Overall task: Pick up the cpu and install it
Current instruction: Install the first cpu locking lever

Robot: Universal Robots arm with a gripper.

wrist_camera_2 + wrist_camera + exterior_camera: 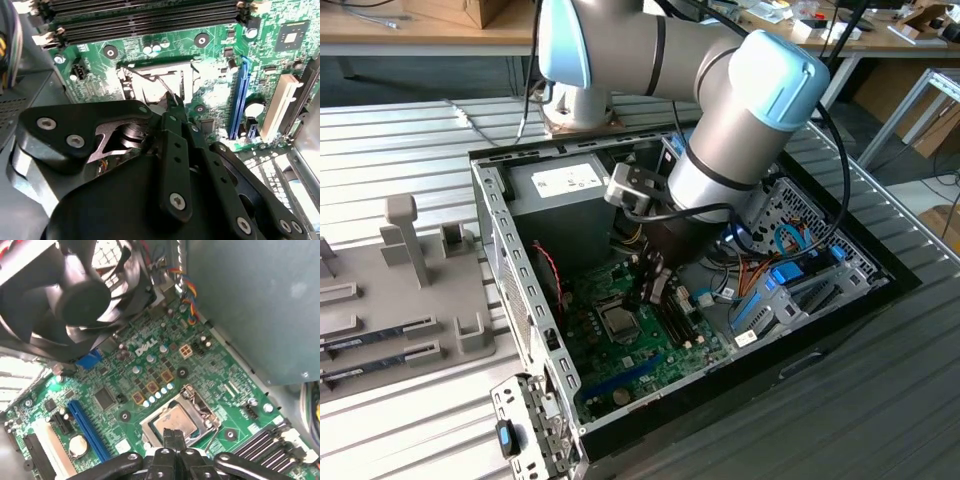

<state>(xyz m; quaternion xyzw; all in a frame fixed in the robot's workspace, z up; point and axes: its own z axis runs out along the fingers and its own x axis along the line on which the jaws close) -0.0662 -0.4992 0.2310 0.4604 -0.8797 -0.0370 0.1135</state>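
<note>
The cpu (176,421) is a small square chip with a silvery top. It lies flat inside the open metal socket frame (200,405) on the green motherboard (150,370). In the exterior view the cpu (618,322) sits in the middle of the board inside the open computer case. My gripper (174,434) hangs just above the cpu's edge with its two dark fingers pressed together and nothing between them. In the second wrist view the gripper (169,99) points at the socket (160,80), and most of the chip shows beyond its fingertips.
A black fan (75,290) and the grey power-supply box (565,185) stand beside the socket. Black memory slots (145,20) and a blue slot (239,100) flank it. The case wall (520,290) rises close by. A grey tray (380,300) with memory sticks lies at the exterior view's left.
</note>
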